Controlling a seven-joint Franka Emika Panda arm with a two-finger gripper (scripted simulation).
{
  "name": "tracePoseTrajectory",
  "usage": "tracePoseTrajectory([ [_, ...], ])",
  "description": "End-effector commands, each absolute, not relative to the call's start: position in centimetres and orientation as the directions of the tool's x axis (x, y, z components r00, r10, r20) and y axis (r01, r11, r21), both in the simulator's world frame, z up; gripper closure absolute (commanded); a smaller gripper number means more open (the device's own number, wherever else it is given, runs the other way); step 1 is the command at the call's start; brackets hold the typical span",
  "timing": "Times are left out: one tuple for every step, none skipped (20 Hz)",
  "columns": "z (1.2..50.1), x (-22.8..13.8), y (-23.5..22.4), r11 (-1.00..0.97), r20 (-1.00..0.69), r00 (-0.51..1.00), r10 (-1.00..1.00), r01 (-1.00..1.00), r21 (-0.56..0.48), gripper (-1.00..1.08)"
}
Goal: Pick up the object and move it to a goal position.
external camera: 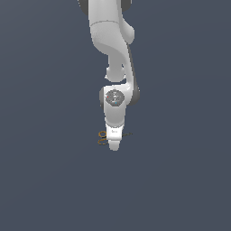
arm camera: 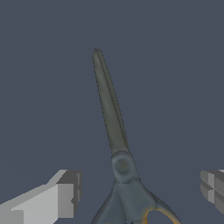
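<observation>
Claw [arm camera: 138, 192] first: mine is spread wide, with one pale finger [arm camera: 48, 201] on one side of the wrist view and the other finger [arm camera: 213, 189] at the far edge, and neither touches anything. Between them, on the dark blue-grey floor [external camera: 45, 180], lie the scissors [arm camera: 118, 144].

Up close, the scissors show long, thin, dark grey-green blades closed together into one narrow point aimed away from my wrist camera. A round pivot screw sits where the blades meet. Below it the shanks turn bluish grey and split apart, and only a sliver of one orange-brown handle loop shows at the picture's edge.

From the exterior view my arm [external camera: 113, 49] comes down from above and the claw [external camera: 114, 145] sits right over the scissors [external camera: 103, 137], hiding their middle. There the scissors look tiny: two orange-brown loops poke out toward the exterior view's left, and a thin dark blade tip pokes out toward the exterior view's right. That view gives me both handles, which the wrist camera cuts off. It cannot show me the gap between my fingers; only the wrist camera does. Whether my fingertips reach the floor, I cannot tell.
</observation>
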State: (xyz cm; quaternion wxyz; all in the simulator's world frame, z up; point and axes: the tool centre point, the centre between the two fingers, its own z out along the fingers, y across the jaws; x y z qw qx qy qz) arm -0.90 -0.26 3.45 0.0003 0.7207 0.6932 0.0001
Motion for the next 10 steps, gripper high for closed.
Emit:
tracePoseTrajectory([
  [2.2, -1.0, -0.2, -0.037, 0.0, 0.037, 0.999, 0.999, 0.0, -0.92],
  [1.8, -1.0, -0.3, -0.037, 0.0, 0.037, 0.999, 0.999, 0.0, -0.92],
  [1.5, -1.0, -0.2, -0.036, 0.0, 0.036, 0.999, 0.999, 0.0, -0.92],
  [1.2, -1.0, -0.2, -0.036, 0.0, 0.036, 0.999, 0.999, 0.0, -0.92],
  [1.0, -0.9, -0.2, -0.036, 0.0, 0.036, 0.999, 0.999, 0.0, -0.92],
  [0.9, -0.9, -0.2, -0.036, 0.0, 0.036, 0.999, 0.999, 0.0, -0.92],
  [0.8, -0.9, -0.2, -0.036, 0.0, 0.036, 0.999, 0.999, 0.0, -0.92],
  [0.8, -0.9, -0.2, -0.036, 0.0, 0.036, 0.999, 0.999, 0.0, -0.92],
  [0.8, -0.9, -0.2, -0.036, 0.0, 0.036, 0.999, 0.999, 0.0, 1.08],
  [0.8, -0.9, -0.2, -0.036, 0.0, 0.036, 0.999, 0.999, 0.0, 1.08],
])
